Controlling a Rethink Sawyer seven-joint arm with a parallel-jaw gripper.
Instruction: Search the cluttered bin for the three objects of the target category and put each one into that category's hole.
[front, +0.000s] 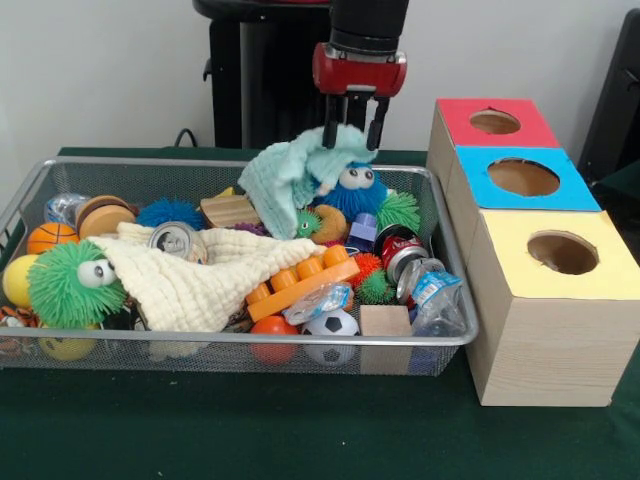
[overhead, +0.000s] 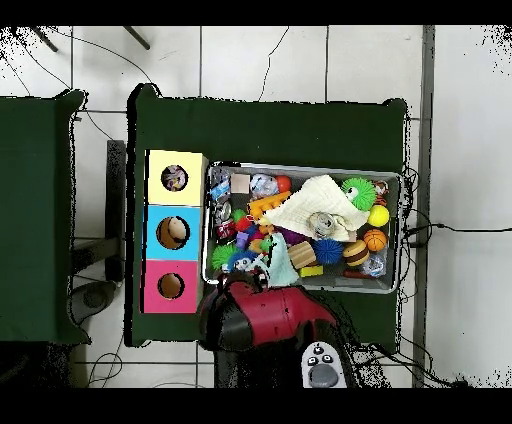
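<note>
My gripper (front: 353, 132) hangs over the back of the wire bin (front: 250, 338), its fingers spread at the top of a mint-green cloth (front: 285, 180). The cloth rises in a peak between the fingers and drapes down to the left over the clutter. A blue fuzzy toy with eyes (front: 355, 190) sits right under the gripper. In the overhead view the cloth (overhead: 280, 258) shows at the bin's lower edge, and the red arm (overhead: 275, 315) covers the gripper. Three wooden boxes with holes stand beside the bin: red (front: 460, 115), blue (front: 480, 160) and yellow (front: 510, 235).
The bin holds a cream cloth (front: 200, 280), a green fuzzy toy (front: 70, 285), an orange brick (front: 300, 285), a soccer ball (front: 332, 325), cans (front: 178, 240), a wooden block (front: 385, 322), balls and a crushed bottle (front: 435, 295). Something lies inside the blue box's hole (overhead: 172, 232).
</note>
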